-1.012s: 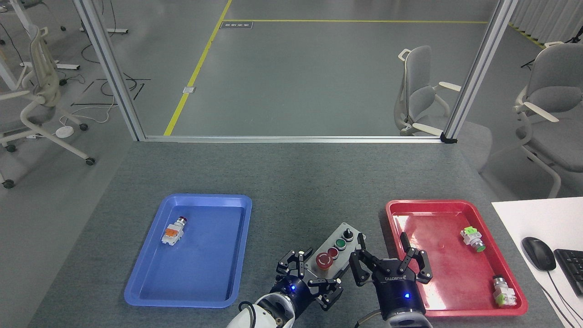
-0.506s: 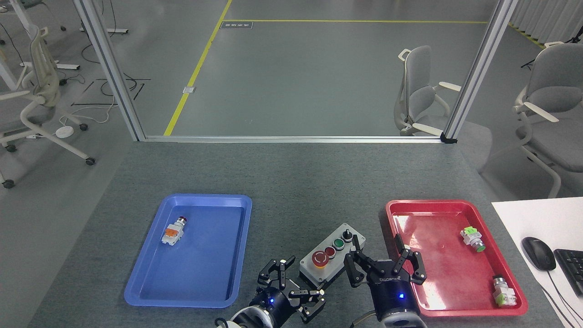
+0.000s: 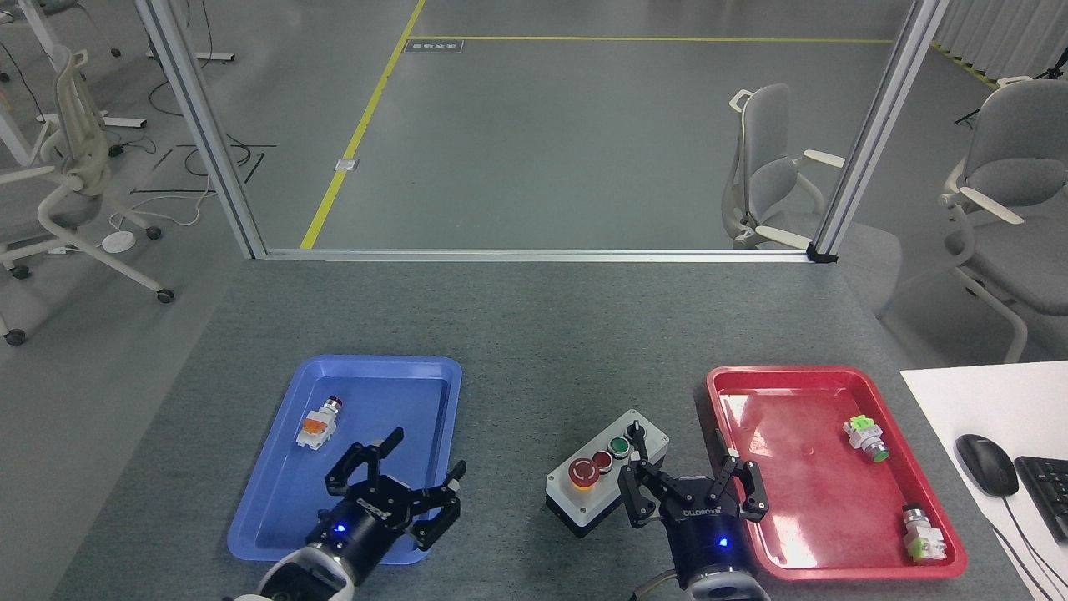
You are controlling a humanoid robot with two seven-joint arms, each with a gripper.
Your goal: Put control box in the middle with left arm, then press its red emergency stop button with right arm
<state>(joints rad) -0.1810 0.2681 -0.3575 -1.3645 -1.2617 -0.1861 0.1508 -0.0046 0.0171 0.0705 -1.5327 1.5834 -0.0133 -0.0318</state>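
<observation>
Head view shows the control box (image 3: 607, 472) resting on the bare grey tabletop (image 3: 534, 334), between the blue tray (image 3: 275, 501) and the red tray (image 3: 801, 501), nearer the red one and close to the table's near edge. It sits at a slant, its row of 4 controls running from lower left to upper right: the red emergency stop button (image 3: 582, 472) on its yellow ring, a small red button (image 3: 602, 459), a green button (image 3: 618, 446) and a black knob (image 3: 635, 431).

Nothing grips the box. The left gripper (image 3: 394, 484) hovers over the near right corner of the blue tray, well apart from the box, with its black claws spread wide and nothing between them; a blue light glows on its body. A loose white-and-orange pushbutton (image 3: 317, 424) lies in the far left part of that tray, clear of the claws.

The right gripper (image 3: 688, 488) sits just to the right of the box, its claws also spread and holding nothing. Its left claws reach up beside the box's right end near the knob, and whether they touch it cannot be told. Its right claws overlap the left rim of the red tray.

2 more pushbuttons lie in the red tray: a green-tipped one (image 3: 865, 439) at the far right and another (image 3: 921, 534) near the close right corner.
</observation>
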